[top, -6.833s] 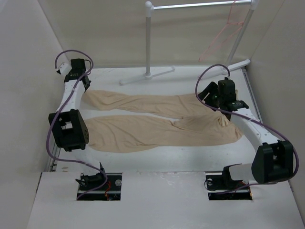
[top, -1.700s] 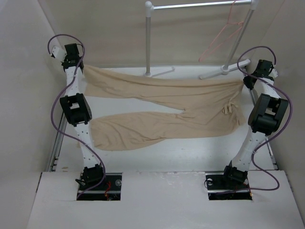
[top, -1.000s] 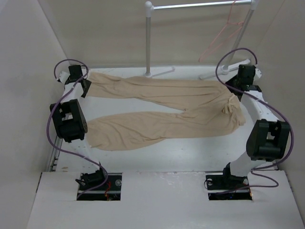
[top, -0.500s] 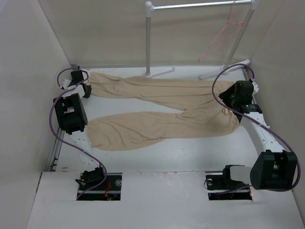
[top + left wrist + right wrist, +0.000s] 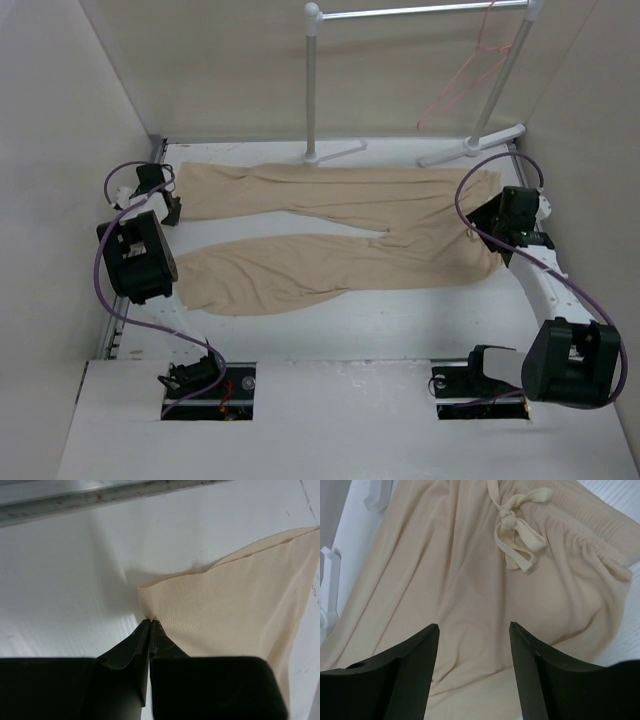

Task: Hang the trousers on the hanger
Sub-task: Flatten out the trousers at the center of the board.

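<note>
Your left gripper (image 5: 150, 622) pinches the far-left hem corner of the flat-lying soft beige cloth trousers (image 5: 420, 215), right gripper (image 5: 473, 627) spread above their waistband (image 5: 590, 522), presumably to lift them toward the far-right pinkish-red wire hanger (image 5: 455, 90).

The right tool (image 5: 472, 626) shows as two dark fingers (image 5: 400, 680) at 6 o'clock, standing apart with nothing between them. Under them lie the beige trousers (image 5: 455, 570), filling most of the view. A cream drawstring (image 5: 517, 527), tied in a bow, sits toward 1 o'clock, beside the gathered waistband (image 5: 590, 525). White surface (image 5: 626, 630) shows at 3 o'clock, and a white rack foot (image 5: 329, 587) at 9 o'clock.
</note>
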